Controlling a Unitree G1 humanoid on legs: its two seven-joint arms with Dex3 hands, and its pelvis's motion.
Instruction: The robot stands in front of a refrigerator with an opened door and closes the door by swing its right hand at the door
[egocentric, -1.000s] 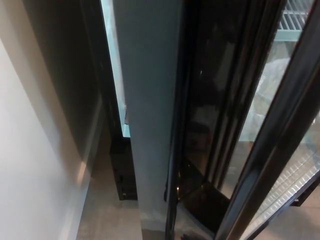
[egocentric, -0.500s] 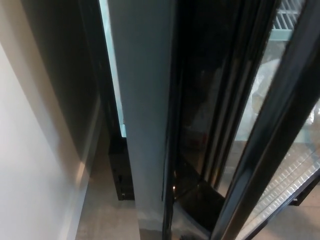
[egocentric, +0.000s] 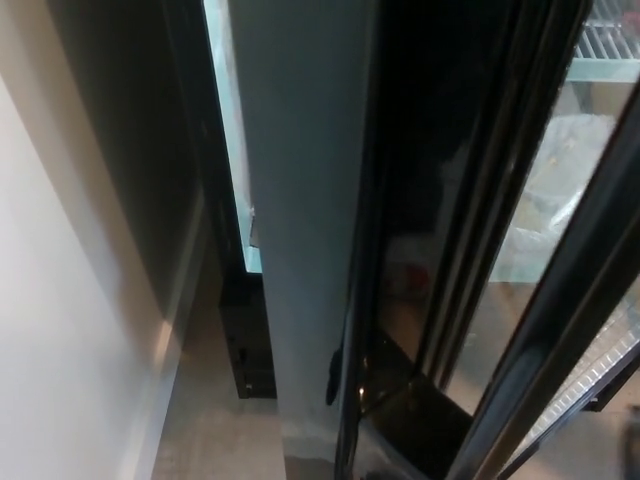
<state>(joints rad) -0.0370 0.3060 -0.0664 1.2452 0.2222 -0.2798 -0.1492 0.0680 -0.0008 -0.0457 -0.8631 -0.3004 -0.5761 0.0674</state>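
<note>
One refrigerator (egocentric: 300, 200), one glass door (egocentric: 560, 300), seemingly open.

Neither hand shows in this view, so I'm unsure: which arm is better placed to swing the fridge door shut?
Probably the right. The open glass door stands on the robot's right side, while the left holds only the wall. Neither hand is in view to confirm.

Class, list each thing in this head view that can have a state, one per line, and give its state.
Refrigerator door: open, its edge turned toward the camera.
Refrigerator interior: lit, showing through the gap.
Wire shelf: in place behind glass.
Robot hands: neither in view.
</note>
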